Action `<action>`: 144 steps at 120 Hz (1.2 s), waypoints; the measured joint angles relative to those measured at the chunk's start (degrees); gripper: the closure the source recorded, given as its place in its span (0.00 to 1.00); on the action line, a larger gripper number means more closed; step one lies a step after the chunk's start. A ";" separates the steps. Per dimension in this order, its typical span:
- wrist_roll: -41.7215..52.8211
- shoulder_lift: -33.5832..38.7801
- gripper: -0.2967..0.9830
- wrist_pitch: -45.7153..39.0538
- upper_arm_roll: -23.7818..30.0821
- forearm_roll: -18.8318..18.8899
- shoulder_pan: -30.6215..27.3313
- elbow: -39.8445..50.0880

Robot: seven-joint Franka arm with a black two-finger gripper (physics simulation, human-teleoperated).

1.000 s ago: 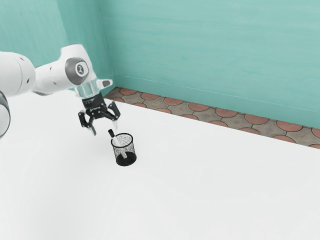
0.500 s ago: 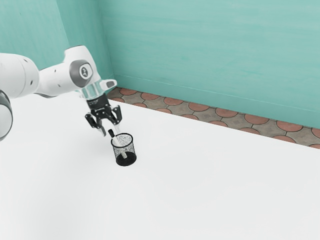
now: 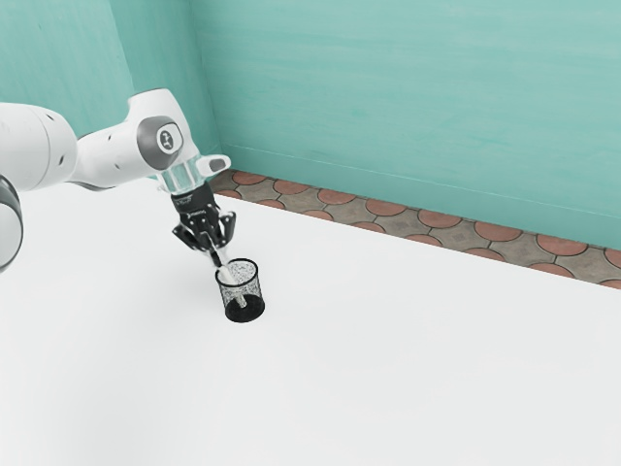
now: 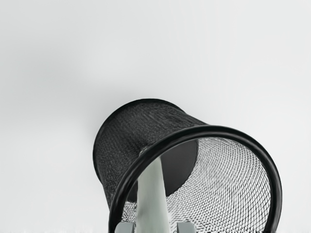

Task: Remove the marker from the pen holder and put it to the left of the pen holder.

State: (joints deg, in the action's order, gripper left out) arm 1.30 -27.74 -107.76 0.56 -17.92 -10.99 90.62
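one pincer (slightly tilted) points down at the marker.

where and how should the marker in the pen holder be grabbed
Best gripped by its dark upper end, coming from above on the robot arm's side and closing across the shaft. The marker leans that way, with its upper end sticking out over the rim of the pen holder, while its lower part sits down inside the mesh wall, likely harder to reach.
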 joint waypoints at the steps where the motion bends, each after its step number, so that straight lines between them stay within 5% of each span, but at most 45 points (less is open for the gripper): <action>1: 0.03 0.00 0.76 0.02 0.01 0.00 0.00 -0.01; 32: 0.42 4.04 0.83 3.39 0.04 2.73 0.06 -1.56; 70: 0.84 2.19 0.84 32.03 -0.25 18.92 -0.01 -19.58; 91: 0.54 -8.84 0.84 45.38 -0.22 27.18 -0.04 -26.88; 136: 0.25 -18.75 0.84 57.66 -0.59 30.00 -0.58 -32.55; 144: 0.11 -19.71 0.73 57.75 -0.52 29.73 -1.17 -32.58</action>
State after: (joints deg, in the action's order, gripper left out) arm 1.42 -47.45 -50.01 0.05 11.81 -12.16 58.05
